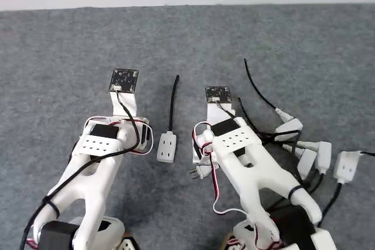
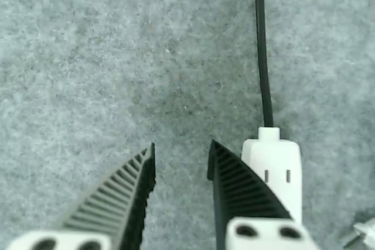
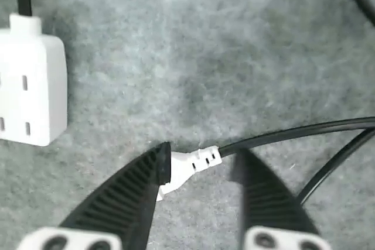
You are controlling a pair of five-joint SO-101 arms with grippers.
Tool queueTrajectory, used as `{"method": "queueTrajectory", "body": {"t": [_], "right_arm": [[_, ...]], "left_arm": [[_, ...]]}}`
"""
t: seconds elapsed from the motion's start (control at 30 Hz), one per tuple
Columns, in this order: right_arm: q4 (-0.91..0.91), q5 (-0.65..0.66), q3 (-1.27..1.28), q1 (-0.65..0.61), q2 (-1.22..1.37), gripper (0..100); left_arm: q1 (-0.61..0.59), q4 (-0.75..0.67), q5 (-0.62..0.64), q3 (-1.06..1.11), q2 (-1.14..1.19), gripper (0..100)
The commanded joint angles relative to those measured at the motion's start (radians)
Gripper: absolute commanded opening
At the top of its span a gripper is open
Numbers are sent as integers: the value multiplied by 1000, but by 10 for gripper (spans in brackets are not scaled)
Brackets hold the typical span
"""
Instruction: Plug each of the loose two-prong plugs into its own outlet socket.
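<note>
**High view**
- table [image 1: 70,45]: grey, felt-like surface; carries all items
- outlet socket [image 1: 167,147]: white block lying flat between the two arms; nothing plugged into it
- socket cord [image 1: 174,100]: black; runs from the outlet socket toward the far side of the table
- left arm [image 1: 96,162]: just beside the outlet socket
- right arm [image 1: 252,162]: near the outlet socket, on its opposite side
- plug [image 1: 199,171]: white; under the right arm's front end, near the outlet socket but apart from it; prongs bare
- spare plugs and sockets [image 1: 310,153]: white pieces heaped with black cords; well apart from the outlet socket, beyond the right arm

**Left wrist view**
- left hand [image 2: 181,159]: fingers spread; bare table in the gap; nothing gripped
- outlet socket [image 2: 275,165]: just beside one finger [image 2: 234,191], which overlaps its edge; contact cannot be told; slots face up
- socket cord [image 2: 262,45]: leaves the outlet socket's end in a straight line

**Right wrist view**
- right hand [image 3: 202,153]: fingers spread around the plug, not pressed onto it
- plug [image 3: 199,157]: lies between the fingers; its body disappears behind one finger [image 3: 140,185]; a gap remains at the other finger
- plug cord [image 3: 293,133]: black; leads off the plug away from the outlet socket
- outlet socket [image 3: 29,98]: near the plug, not touching it; slots empty
</note>
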Motion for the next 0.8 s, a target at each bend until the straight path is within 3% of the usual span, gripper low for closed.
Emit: {"method": "queueTrajectory", "body": {"t": [0.0,0.17,0.47,0.77], "right_arm": [[18,-15,-12,1,-13,191],[71,-14,-41,35,-8,121],[73,14,-89,25,220,146],[206,9,-242,25,294,144]], "left_arm": [[6,-29,-3,-8,-32,138],[6,-31,-3,-8,-32,138],[6,-31,-3,-8,-32,139],[6,-28,-3,-10,-32,139]]}}
